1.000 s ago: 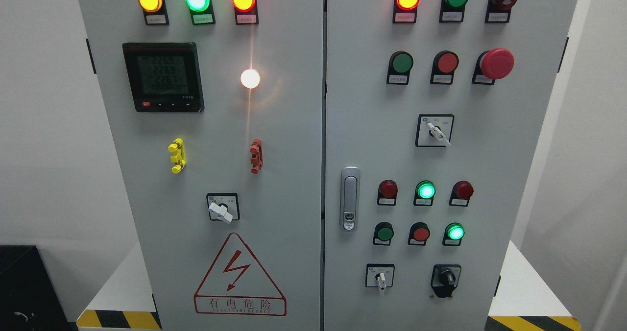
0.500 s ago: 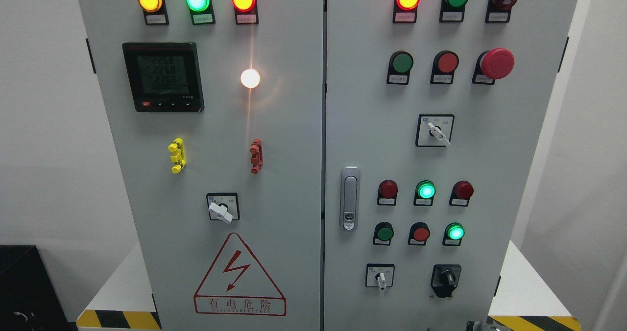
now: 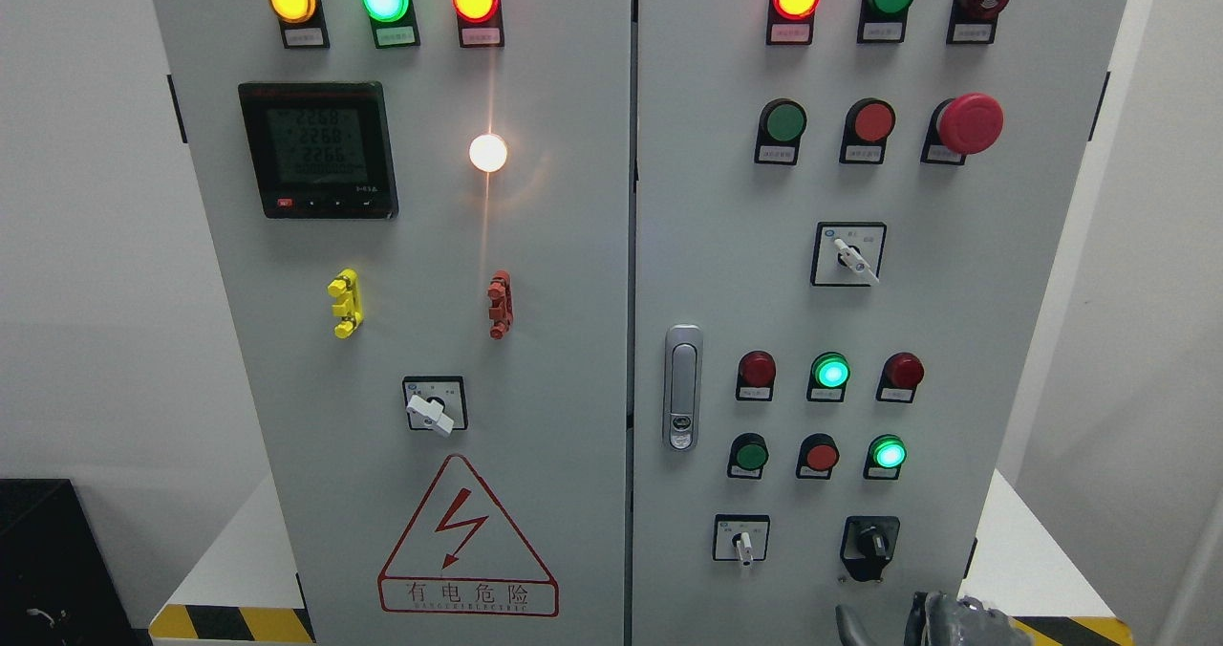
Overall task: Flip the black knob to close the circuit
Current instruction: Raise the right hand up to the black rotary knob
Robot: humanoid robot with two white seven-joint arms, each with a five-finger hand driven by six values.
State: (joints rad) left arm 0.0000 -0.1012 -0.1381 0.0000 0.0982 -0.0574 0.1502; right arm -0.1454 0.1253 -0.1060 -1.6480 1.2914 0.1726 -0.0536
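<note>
The black knob [image 3: 870,539] sits on a black plate at the lower right of the grey cabinet's right door [image 3: 955,321], its pointer roughly upright. My right hand [image 3: 932,619] shows only its top at the bottom edge, just below and slightly right of the knob, not touching it. Its thumb stands apart from the other fingertips [image 3: 960,613], and it holds nothing. The left hand does not show.
A white-handled selector [image 3: 741,543] sits left of the black knob. Above them are rows of red and green buttons and lamps [image 3: 829,372]. A silver door latch [image 3: 681,388] lies near the centre seam. Hazard-striped base edges [image 3: 1070,630] flank the cabinet.
My right hand has risen into view at the bottom edge below the black knob. Earlier it was not visible. The knob has not turned.
</note>
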